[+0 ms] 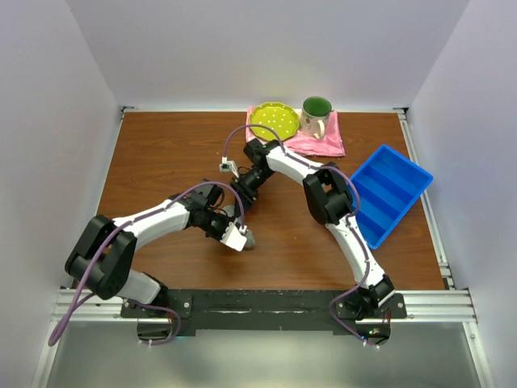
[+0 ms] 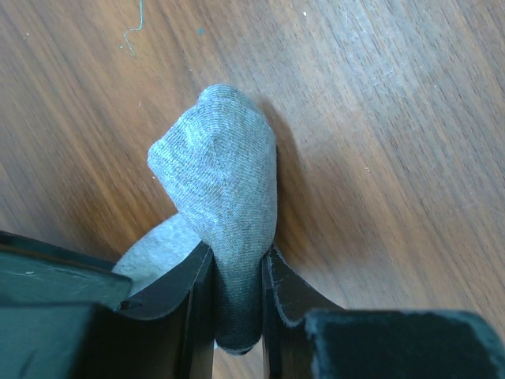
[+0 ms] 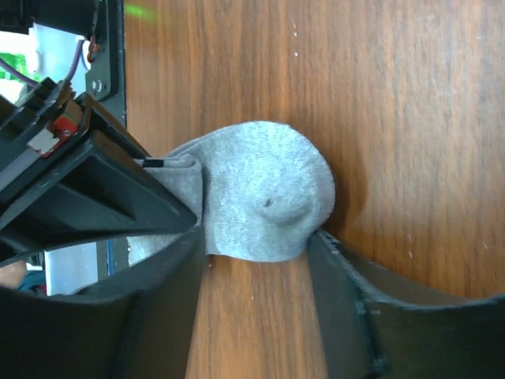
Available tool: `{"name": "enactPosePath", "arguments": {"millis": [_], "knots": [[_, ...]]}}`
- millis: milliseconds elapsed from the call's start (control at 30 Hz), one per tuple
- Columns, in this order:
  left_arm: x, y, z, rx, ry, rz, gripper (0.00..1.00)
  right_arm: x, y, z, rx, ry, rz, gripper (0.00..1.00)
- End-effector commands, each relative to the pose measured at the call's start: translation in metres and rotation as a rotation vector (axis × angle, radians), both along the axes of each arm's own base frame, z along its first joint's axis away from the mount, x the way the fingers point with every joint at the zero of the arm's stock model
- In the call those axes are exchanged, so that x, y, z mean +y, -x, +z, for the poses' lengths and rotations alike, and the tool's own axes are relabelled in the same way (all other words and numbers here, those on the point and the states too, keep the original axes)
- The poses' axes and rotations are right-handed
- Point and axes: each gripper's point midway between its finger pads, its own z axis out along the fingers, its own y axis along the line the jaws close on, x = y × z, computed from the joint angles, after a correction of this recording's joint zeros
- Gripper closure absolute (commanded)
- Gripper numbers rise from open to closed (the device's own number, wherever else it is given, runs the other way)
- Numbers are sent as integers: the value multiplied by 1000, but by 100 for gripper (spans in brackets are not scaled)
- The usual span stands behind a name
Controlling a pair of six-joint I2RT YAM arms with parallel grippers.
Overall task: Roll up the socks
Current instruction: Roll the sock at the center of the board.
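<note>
Left wrist view: left jaws clenched on socks (image 2: 225, 181); right jaws astride, grip unclear.

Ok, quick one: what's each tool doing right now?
Left tool: closed on the grey sock.
Right tool: open, its fingers either side of the same sock.

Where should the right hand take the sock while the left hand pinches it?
Take the sock by its rounded, bunched lump, across its width, coming in from the side away from the left hand, which pinches the thinner neck. The lump is the thickest free part, and the right hand has a finger on either side of it.
</note>
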Motion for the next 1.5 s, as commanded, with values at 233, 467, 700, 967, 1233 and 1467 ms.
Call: {"name": "enactPosePath", "arguments": {"millis": [233,467,700,967,1233,1467], "knots": [[-11,-5,19,-32,52,-25,100,4,11,-40,20,90,-23,89],[-13,-9,32,-72,84,-2,100,6,-19,-31,-108,138,-138,100],[-7,-14,54,-145,123,97,100,-32,-91,-4,-267,188,-403,100],[17,-3,11,-35,-20,178,100,-56,-123,16,-399,216,-555,100],[19,2,-3,13,-37,183,100,-56,-122,19,-381,200,-548,100],[5,2,20,2,36,128,100,-50,-110,7,-298,198,-479,34]]}}
